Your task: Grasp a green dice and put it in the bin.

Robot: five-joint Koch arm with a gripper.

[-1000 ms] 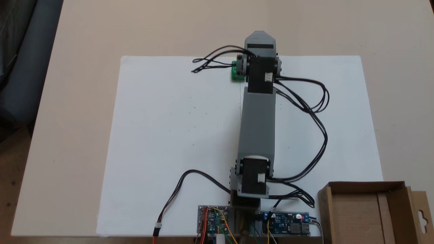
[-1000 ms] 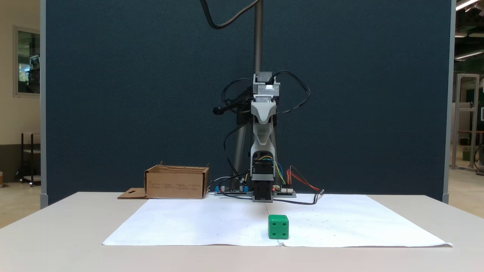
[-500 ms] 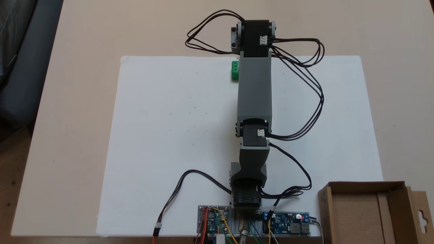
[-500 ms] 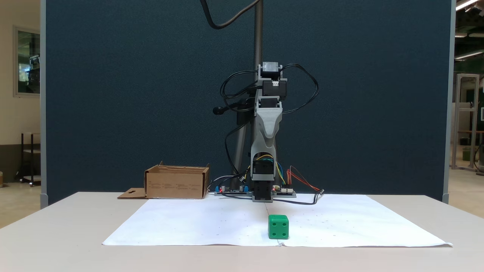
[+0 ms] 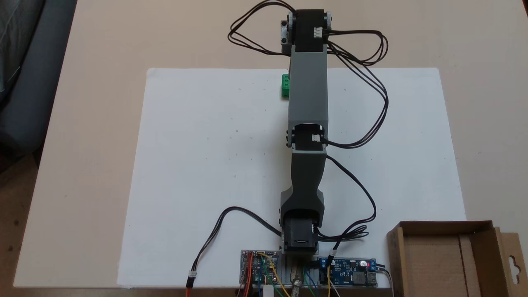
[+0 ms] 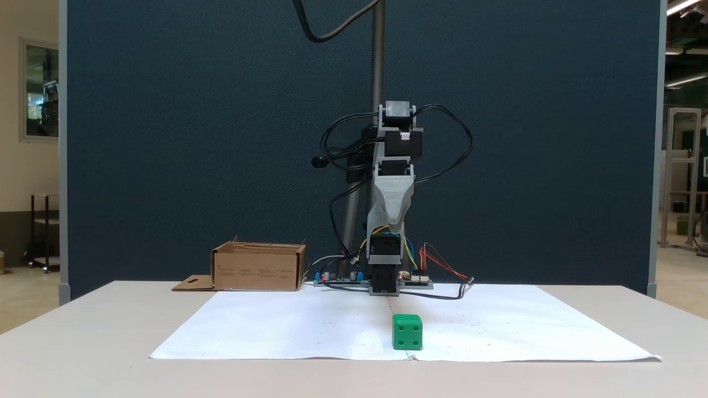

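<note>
Jaws' state I cannot tell; my arm [image 6: 391, 193] stands raised above the counter [image 6: 83, 342].
The green dice [image 6: 407, 331] rests on white paper [image 5: 206, 165], well apart from the bin [image 5: 445, 260].

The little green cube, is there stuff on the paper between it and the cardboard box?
In the front fixed view, the small bright green plastic dice sits on bare white paper sheet; nothing lies between it and the brown cardboard box. From above, the grey arm overhangs part of the dice.
</note>
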